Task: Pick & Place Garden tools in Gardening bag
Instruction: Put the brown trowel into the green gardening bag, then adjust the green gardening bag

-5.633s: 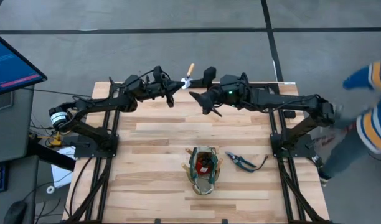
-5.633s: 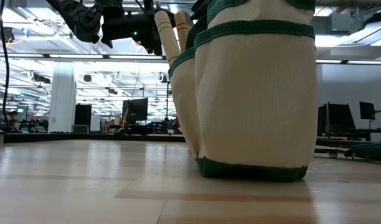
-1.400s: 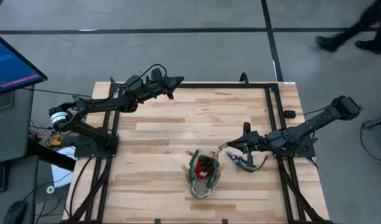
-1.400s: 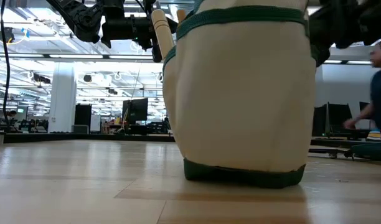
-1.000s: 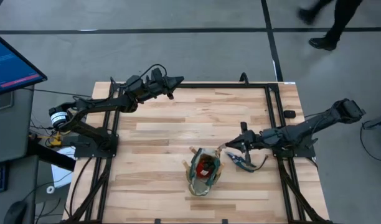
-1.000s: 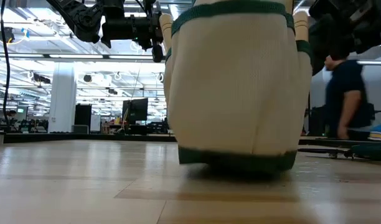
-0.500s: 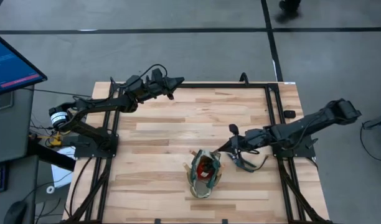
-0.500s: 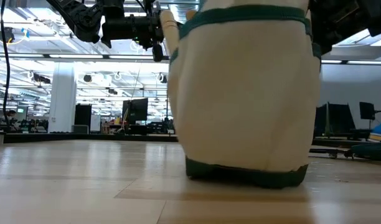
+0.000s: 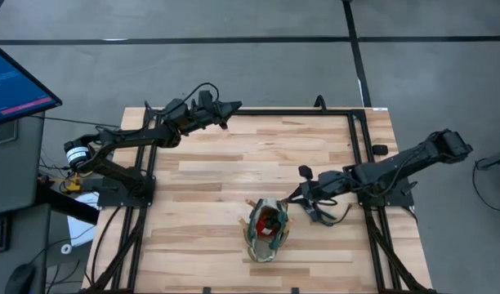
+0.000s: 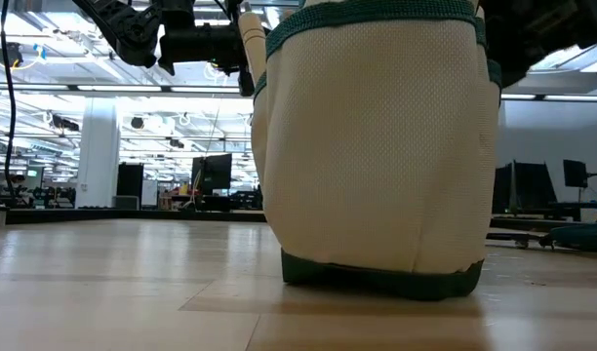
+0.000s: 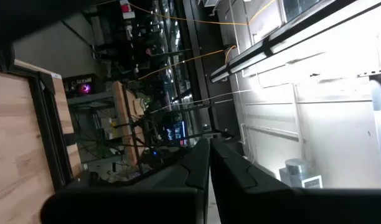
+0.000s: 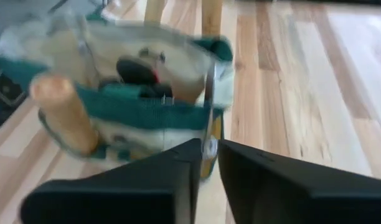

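Observation:
The gardening bag (image 9: 265,231) stands near the middle of the table's near half, with pale wooden tool handles (image 12: 61,112) and a red object (image 9: 267,218) sticking out of it. It takes up the middle of the low view (image 10: 377,146). My right gripper (image 9: 289,196) reaches in low from the right to the bag's far right rim, nearly shut around a thin silver tool part (image 12: 208,118). The dark-handled pruning shears (image 9: 320,215) lie on the table under that arm. My left gripper (image 9: 235,104) hovers shut over the far edge, holding nothing. My right gripper has a thin silver strip of a garden tool (image 12: 207,147) between its two fingers, which stand only slightly apart. The fingers come about level from the table's right side, at the bag's rim. Where the strip goes below the fingers is hidden by the bag.
A small dark object (image 9: 379,149) sits near the table's right edge. A monitor (image 9: 13,86) stands off the table to the left. Bare wood lies between the bag and the left arm.
My right gripper has moved a little toward the table's left, up against the bag. The bag has rocked and shifted slightly on the table. My left arm has kept still.

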